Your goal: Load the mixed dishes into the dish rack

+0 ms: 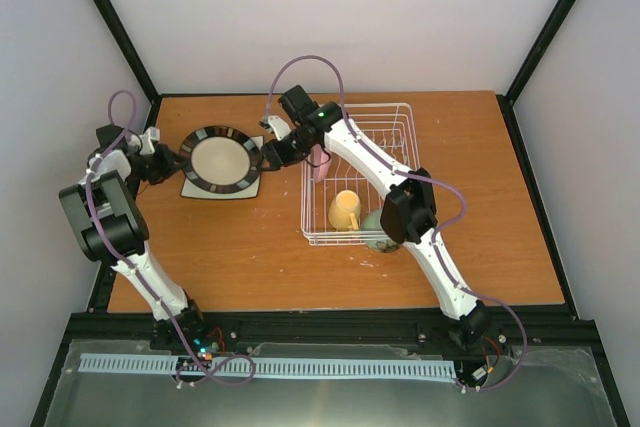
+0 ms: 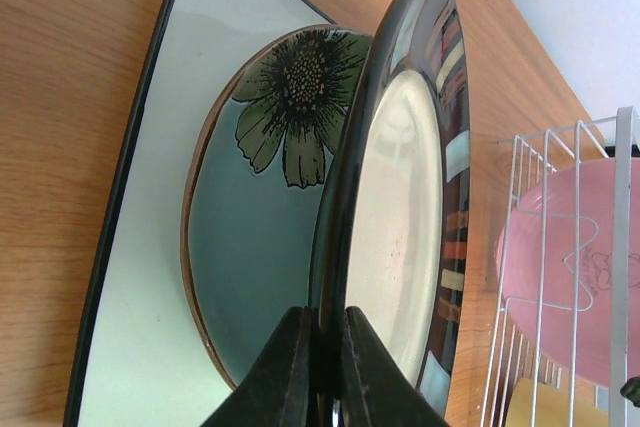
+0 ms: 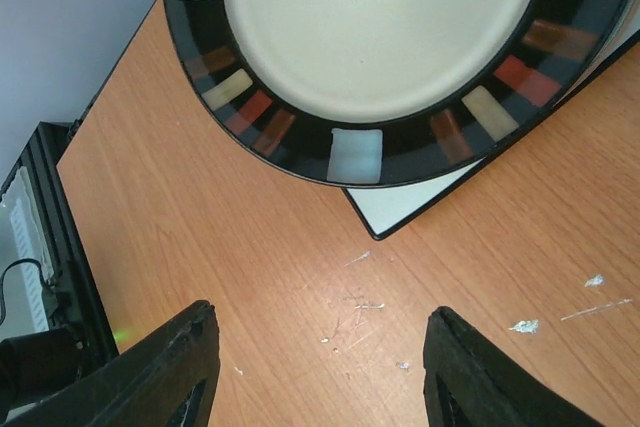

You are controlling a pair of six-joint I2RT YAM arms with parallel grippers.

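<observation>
Left gripper [image 2: 322, 367] was clamped on the left rim of the dark brown round plate [image 2: 400, 197]. The plate sat on top of the stack at the table's [image 1: 250, 257] left side, over the teal flower-marked plate [image 2: 250, 237] and the cream square plate [image 2: 150, 247]. The gripped edge looked tipped up off the teal one; how much was unclear.

Right gripper [image 3: 315, 367] had its jaws apart and held nothing. It hovered just beside the plate's opposite rim, with the rim ahead of its fingers, not between them.

The dish rack [image 1: 400, 117] lay to the plate's right, past the right gripper, so the right arm was nearer to it. The plate would probably have to travel rightward, rim first.

The rack already held the pink round plate [image 2: 570, 257] on edge, the yellow handled mug [image 1: 344, 210] and the pale green bowl [image 1: 375, 229].
</observation>
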